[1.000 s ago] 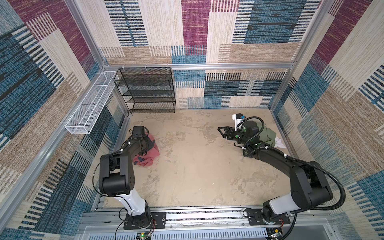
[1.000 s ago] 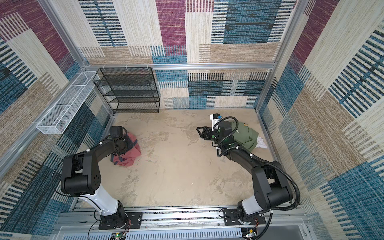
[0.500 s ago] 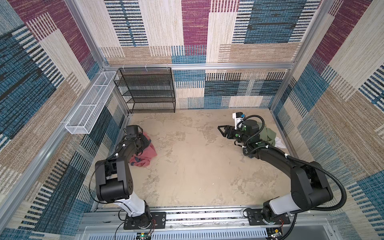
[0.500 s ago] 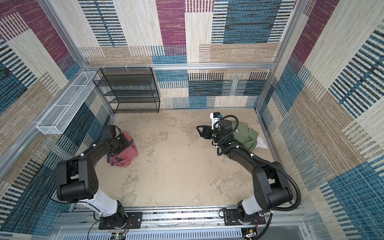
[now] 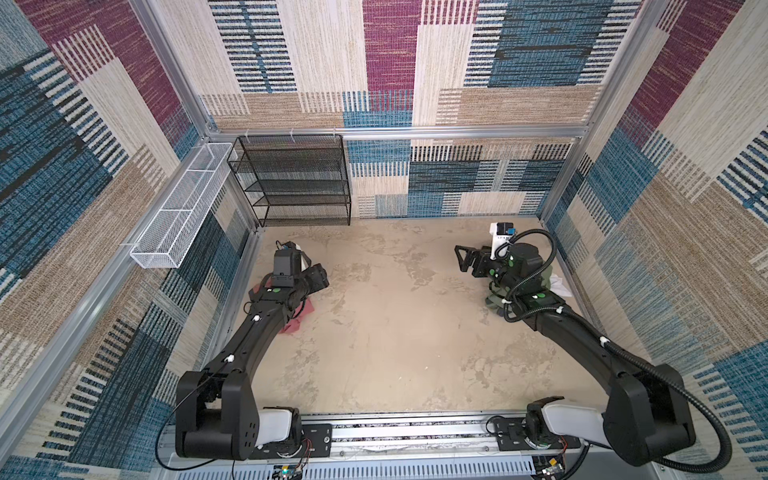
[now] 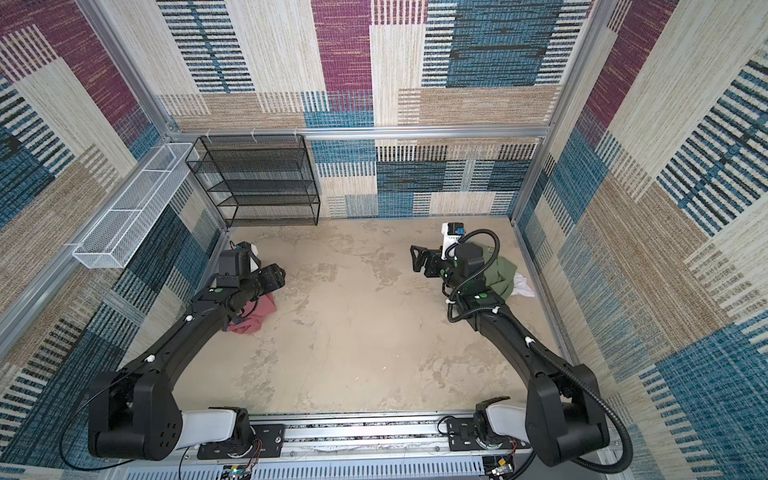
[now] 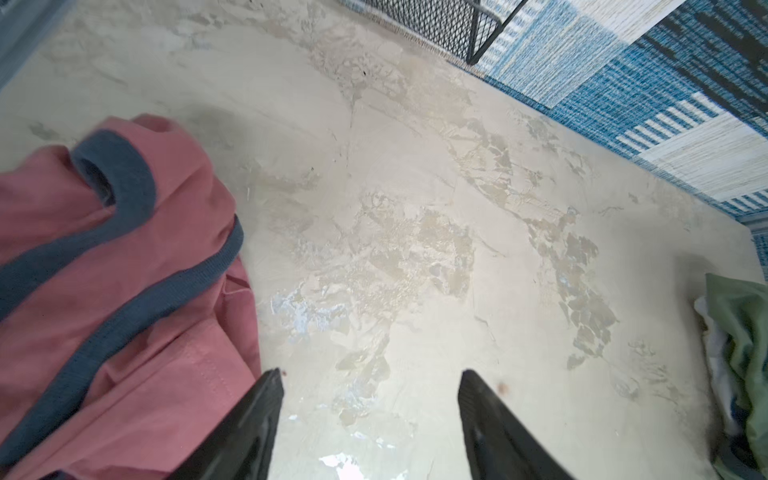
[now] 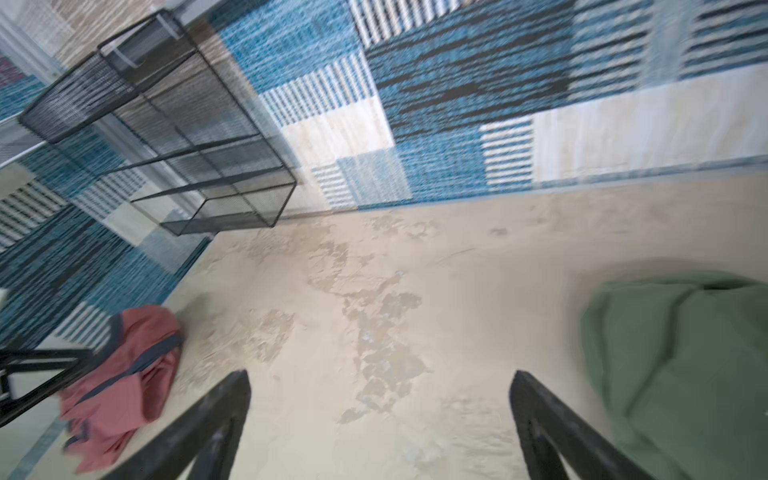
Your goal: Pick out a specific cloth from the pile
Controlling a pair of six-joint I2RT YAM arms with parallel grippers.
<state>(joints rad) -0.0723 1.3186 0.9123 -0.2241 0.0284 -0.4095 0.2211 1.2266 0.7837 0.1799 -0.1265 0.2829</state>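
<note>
The cloth, brick-red with grey-blue trim, lies crumpled on the surface at the left side, close to the left wall and partly hidden under the left arm's wrist in both top views. The left wrist view shows it bunched, trim looping across the folds. Left tool: jaws apart, nothing between them, only bare surface below; one finger sits just beside the cloth's edge (contact or not, cannot tell). The pile sits well apart from the cloth, at the far right by the right wall: an olive-green garment on top, a white garment showing at its wall-side edge. Right tool: jaws wide apart, empty, held above the surface just beside the olive-green garment. A black mesh shelf rack stands against the back wall; a white wire basket hangs on the left wall.
</note>
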